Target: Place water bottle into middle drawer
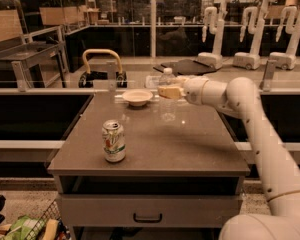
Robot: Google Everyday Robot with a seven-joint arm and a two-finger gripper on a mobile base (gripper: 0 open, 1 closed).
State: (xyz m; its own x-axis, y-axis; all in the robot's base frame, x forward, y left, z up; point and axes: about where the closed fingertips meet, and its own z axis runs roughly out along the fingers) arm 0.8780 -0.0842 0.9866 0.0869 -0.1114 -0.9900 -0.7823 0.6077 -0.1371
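The water bottle (167, 104), slim and clear with a small cap, is at the back middle of the grey cabinet top (190, 144). My gripper (169, 91) reaches in from the right and is shut on the bottle's upper body. The bottle looks upright, with its base at or just above the top. Below the top there is a dark gap, then a drawer front with a black handle (147, 217). I cannot tell which drawer it is.
A green-and-white soda can (113, 141) stands front left on the top. A pale bowl (137, 97) sits at the back, left of the bottle. A black object with a yellow handle (101, 69) is behind. Snack bags (25, 229) lie in a wire basket, lower left.
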